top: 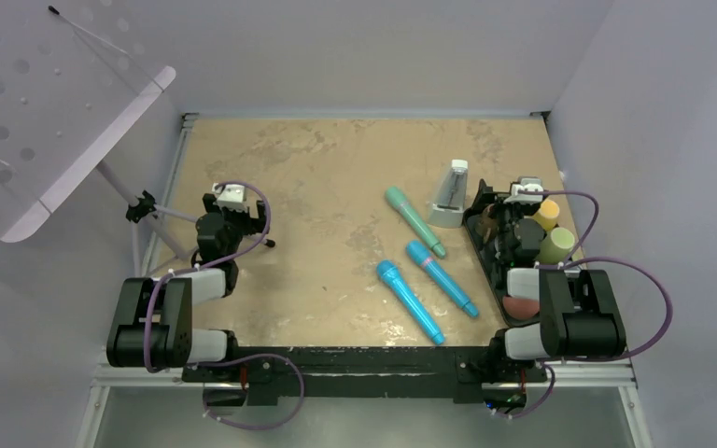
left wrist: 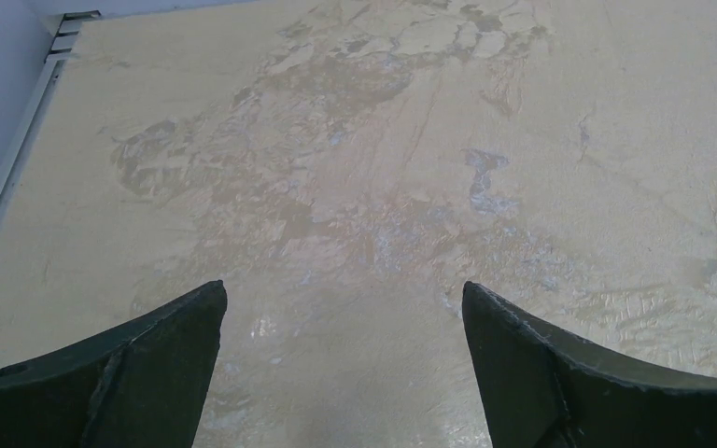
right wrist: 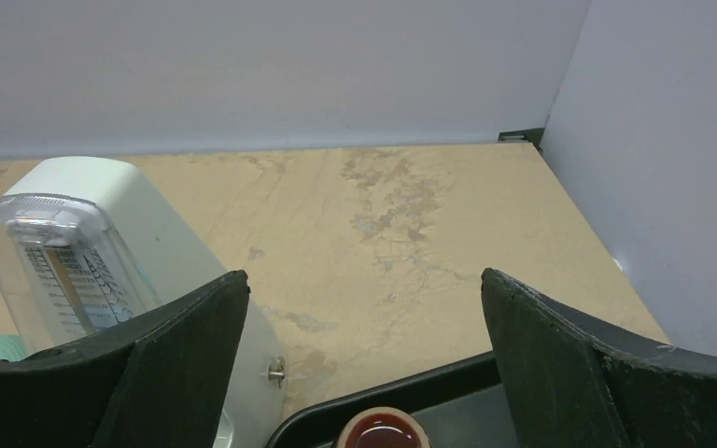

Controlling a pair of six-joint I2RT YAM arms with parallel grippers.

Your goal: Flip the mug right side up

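While the left hand point(left wrist: 344, 294) hangs released over the desk point(top: 317, 168), three microphones point(top: 439, 277) lie mid-desk and a metronome point(top: 450, 196) stands beside the tray point(top: 485, 257). The right hand point(right wrist: 364, 280), also released, hovers over the tray's far end. The red mug point(top: 521, 306) sits at its near end, half hidden.

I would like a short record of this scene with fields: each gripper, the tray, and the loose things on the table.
left gripper: open, empty, over bare table
right gripper: open, empty, over the tray
tray: black, at the table's right side; holds yellow cup, green cup, red item
loose things: green microphone, blue microphone, second blue microphone, metronome
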